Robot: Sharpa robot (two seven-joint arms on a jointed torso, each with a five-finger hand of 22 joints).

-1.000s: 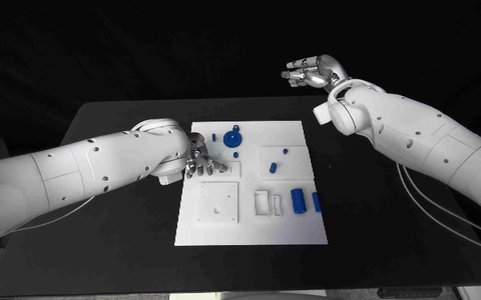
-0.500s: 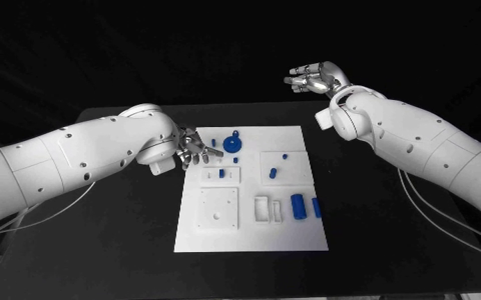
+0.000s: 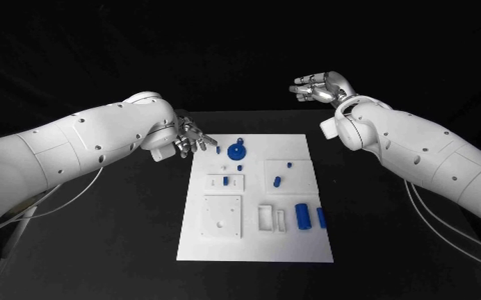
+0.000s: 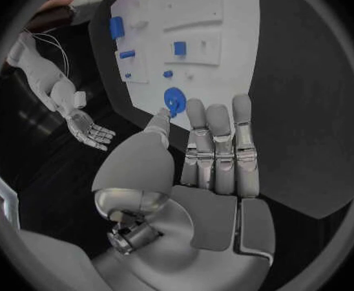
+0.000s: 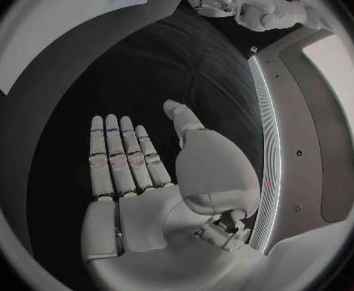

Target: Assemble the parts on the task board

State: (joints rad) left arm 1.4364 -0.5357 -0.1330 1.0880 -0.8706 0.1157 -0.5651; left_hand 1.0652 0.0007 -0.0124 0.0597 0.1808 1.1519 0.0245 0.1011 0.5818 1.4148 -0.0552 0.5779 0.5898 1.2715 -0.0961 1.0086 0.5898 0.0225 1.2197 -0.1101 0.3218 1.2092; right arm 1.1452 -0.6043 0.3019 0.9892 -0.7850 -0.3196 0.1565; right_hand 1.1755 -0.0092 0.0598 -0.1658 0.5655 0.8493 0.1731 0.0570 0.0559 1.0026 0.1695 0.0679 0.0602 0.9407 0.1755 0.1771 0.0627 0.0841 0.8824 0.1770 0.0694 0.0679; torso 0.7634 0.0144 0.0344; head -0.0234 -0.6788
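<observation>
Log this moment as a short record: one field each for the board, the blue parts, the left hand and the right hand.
board: white task board lying flat on the black table
blue parts: round disc near the far edge; two cylinders on their sides toward the near right; smaller pieces between them
left hand: left hand open, holding nothing, raised by the board's far left corner
right hand: right hand open, holding nothing, raised beyond the table's far edge, away from the board

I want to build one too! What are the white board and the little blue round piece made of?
White board: probably plastic, since it looks flat, matte and evenly white. Blue round piece: likely plastic too, in solid even blue with a molded shape. The pictures alone can't confirm either.
</observation>
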